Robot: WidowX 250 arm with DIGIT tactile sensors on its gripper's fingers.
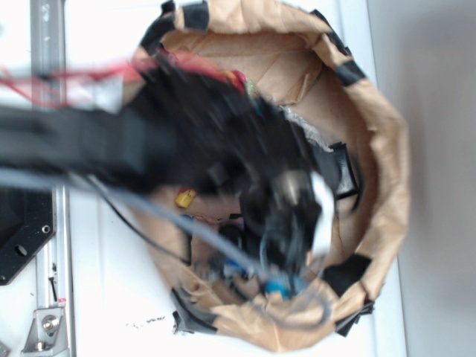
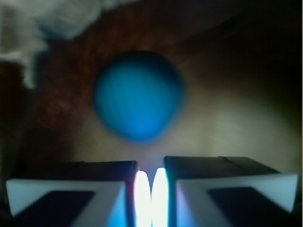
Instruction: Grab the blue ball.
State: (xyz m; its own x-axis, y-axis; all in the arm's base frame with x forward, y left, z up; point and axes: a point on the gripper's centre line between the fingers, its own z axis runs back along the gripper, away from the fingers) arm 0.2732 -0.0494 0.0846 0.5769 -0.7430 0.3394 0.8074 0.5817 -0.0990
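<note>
From my wrist camera, the nearest thing is the end effector [image 2: 151, 198]: its two fingers [image 2: 71, 194] sit pressed almost together at the bottom of the frame, with only a thin bright slit between them, and nothing is pinched there. Just beyond the fingertips, apart from them, I see the blue ball [image 2: 138, 97], a blurred teal-blue round shape resting on a brownish surface in dim light. A pale, crumpled patch shows at the upper left corner of that view, too soft for me to name. Switching to the exterior view, the black arm [image 1: 111, 145] reaches in from the left, motion-blurred, and its end reaches down into a brown paper bag [image 1: 387, 171] whose rolled rim is patched with black tape [image 1: 349, 73]. The arm and its grey cable [image 1: 163, 216] cover most of the bag's inside, so I cannot pick out the ball from here; a black square pad [image 1: 343, 167] shows against the bag's right wall, and a small yellow item [image 1: 185, 197] sits near the arm. The bag stands on a white desk [image 1: 104, 297], with a metal rail [image 1: 48, 44] along the left.
</note>
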